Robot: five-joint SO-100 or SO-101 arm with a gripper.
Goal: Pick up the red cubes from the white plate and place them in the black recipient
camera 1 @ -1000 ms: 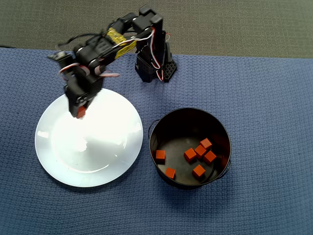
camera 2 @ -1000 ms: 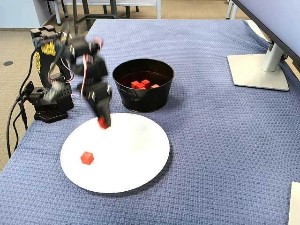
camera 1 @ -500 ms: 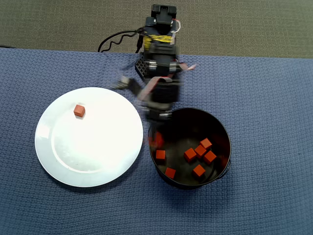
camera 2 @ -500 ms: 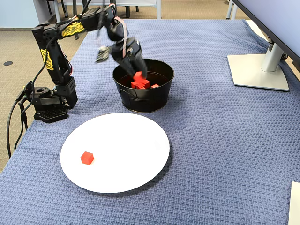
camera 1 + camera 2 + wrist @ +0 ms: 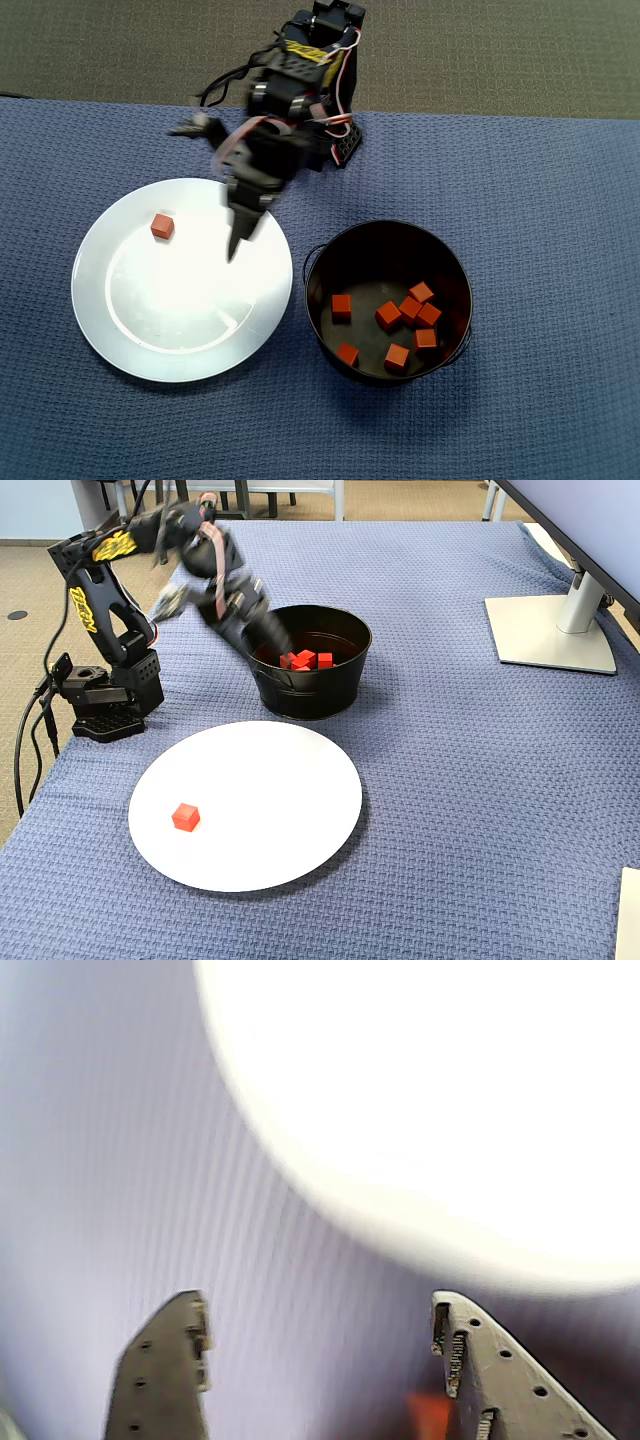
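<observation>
One red cube [image 5: 162, 227] [image 5: 185, 817] lies on the white plate [image 5: 180, 320] [image 5: 270, 810], in its upper left part in the overhead view. Several red cubes [image 5: 389, 316] [image 5: 305, 660] lie inside the black recipient [image 5: 380, 255] [image 5: 310, 695], right of the plate. My gripper [image 5: 240, 238] [image 5: 270, 635] is blurred by motion and hangs over the plate's right part, close to the pot's rim. In the wrist view my gripper [image 5: 318, 1322] stands open with nothing between its fingers. The plate [image 5: 450, 1110] is a white glare ahead, and an orange smear shows beside the right finger.
The arm's base [image 5: 335, 140] [image 5: 105, 705] stands behind the plate and pot on a blue woven cloth [image 5: 540, 200]. A monitor's grey stand [image 5: 550, 630] sits at the far right of the fixed view. Carpet lies past the cloth's far edge.
My gripper lifted a red cube off the plate, swung right over the pot and let it go. It now swings back toward the plate, open. The pot holds one more cube.
</observation>
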